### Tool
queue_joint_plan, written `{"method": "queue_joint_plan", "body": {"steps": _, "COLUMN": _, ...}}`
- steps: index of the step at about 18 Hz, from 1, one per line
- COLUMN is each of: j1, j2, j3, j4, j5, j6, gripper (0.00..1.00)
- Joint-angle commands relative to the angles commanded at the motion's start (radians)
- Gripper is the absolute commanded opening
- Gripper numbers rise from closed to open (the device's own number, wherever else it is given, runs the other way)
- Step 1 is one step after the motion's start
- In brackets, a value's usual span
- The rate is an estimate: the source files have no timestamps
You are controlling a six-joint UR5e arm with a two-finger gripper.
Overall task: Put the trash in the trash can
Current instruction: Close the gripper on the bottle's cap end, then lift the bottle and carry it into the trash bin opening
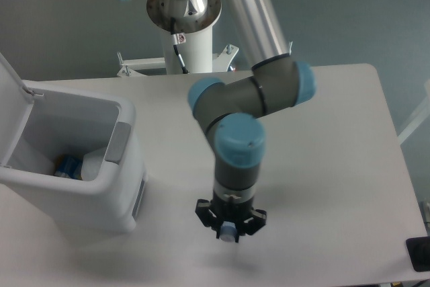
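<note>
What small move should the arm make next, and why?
Probably lift and hold clear. The bin stands open, and a bottle with a blue label already lies inside. The pincer points down over bare table, with no trash visible there. Whether it grips anything cannot be told.

My gripper [230, 228] hangs over bare table [336, 166]; room to my right and toward the near edge; nothing on the surface there. To my left the trash can [101, 186] stands as a tall wall; its lid [12, 92] is tipped up at the far left, mouth open from above; bottle [67, 166] sits in the bottom. Behind me my own elbow & the arm base [185, 11] block the way.
</note>
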Motion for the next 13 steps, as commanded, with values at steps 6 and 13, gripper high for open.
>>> {"method": "queue_joint_plan", "body": {"steps": 6, "j1": 0.084, "j2": 0.123, "j3": 0.028, "j4": 0.003, "j5": -0.296, "j6": -0.225, "gripper": 0.03}}
{"method": "queue_joint_plan", "body": {"steps": 13, "j1": 0.081, "j2": 0.267, "j3": 0.060, "j4": 0.003, "j5": -0.466, "j6": -0.295, "gripper": 0.03}}
